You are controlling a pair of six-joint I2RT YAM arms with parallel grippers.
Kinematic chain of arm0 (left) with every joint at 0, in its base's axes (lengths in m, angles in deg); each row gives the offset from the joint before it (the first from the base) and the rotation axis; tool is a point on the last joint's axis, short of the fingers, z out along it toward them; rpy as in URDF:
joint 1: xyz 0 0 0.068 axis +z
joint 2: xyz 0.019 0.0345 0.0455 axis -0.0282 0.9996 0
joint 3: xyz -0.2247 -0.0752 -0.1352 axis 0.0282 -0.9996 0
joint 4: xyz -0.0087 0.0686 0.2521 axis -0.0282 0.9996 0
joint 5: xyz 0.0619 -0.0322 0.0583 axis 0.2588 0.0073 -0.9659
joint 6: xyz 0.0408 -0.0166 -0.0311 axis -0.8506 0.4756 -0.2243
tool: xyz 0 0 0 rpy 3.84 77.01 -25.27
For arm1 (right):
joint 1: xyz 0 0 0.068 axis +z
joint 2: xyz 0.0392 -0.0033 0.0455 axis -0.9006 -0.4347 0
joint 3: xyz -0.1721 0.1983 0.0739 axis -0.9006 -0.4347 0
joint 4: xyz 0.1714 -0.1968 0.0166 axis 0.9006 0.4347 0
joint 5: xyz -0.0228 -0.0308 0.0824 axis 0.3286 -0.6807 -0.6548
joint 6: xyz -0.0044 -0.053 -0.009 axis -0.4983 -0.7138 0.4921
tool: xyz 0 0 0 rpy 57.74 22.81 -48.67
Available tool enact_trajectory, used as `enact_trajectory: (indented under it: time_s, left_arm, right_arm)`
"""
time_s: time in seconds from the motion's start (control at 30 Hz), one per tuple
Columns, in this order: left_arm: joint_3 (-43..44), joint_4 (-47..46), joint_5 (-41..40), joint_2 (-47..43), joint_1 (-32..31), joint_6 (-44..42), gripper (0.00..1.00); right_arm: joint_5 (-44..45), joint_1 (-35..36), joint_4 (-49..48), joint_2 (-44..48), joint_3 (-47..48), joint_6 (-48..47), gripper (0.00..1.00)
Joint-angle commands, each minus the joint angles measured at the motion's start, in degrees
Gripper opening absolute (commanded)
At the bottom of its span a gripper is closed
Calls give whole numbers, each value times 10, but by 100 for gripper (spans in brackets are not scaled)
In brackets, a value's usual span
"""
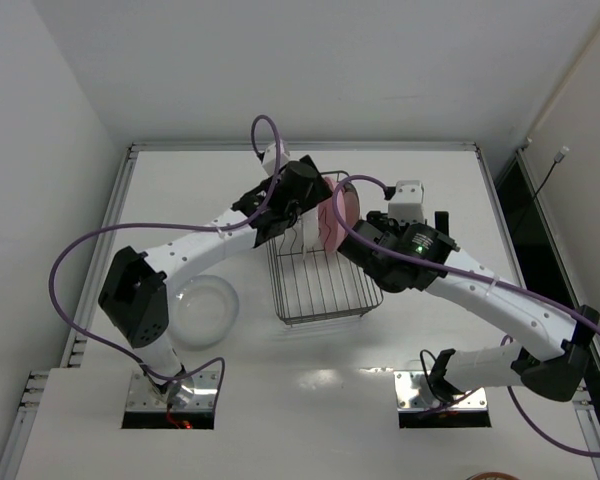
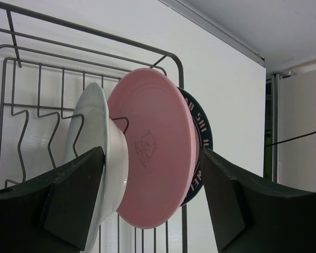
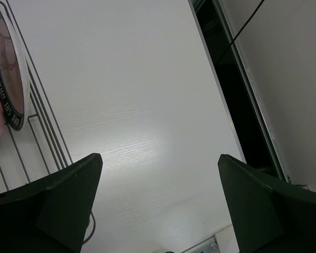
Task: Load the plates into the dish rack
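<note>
Shows a dish rack (image 1: 320, 290) at the tabletop's (image 1: 430, 180) middle, three plates (image 2: 152, 153) upright side by side in its far end, a fourth plate (image 1: 202, 310) flat left of it, apart.

Robot lab, bare white table (image 1: 200, 190), bolted arms (image 1: 500, 295)

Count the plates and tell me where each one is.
4. Three stand on edge in the dish rack: a white plate, the pink plate next to it, then the patterned plate. A translucent plate lies on the table, left of the rack. None seems hidden.
</note>
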Motion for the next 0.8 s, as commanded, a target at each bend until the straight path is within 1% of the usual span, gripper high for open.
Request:
enact_trajectory:
  time_s: [0.0,0.23,0.3,0.37,0.6,0.67,0.7,0.73,0.77]
  left_arm:
    - [47,-16,7,-11,-12,-8,69]
    - [74,-3,-4,1,-12,-14,69]
    - [74,-3,-10,7,-12,-14,63]
    - [64,-10,-15,7,-12,-14,60]
    - [49,-5,-15,12,-12,-14,59]
    - [61,22,-26,12,-12,-14,59]
    - [73,48,-47,12,-12,-14,59]
    - [96,103,-57,12,-12,-6,59]
    - [101,124,-65,12,-6,5,59]
  right_arm:
    - [0,-2,18,-3,0,-5,90]
    - [0,-2,13,-3,5,-16,90]
    - [0,-2,13,-8,5,-16,90]
    - [0,-2,13,-8,5,-16,90]
    - [-5,-2,13,-8,0,-16,90]
    - [-5,-2,13,-8,0,-16,90]
    - [-5,-2,13,-8,0,-16,90]
    - [-5,3,13,-8,0,-16,90]
    - [-5,3,13,-8,0,-16,90]
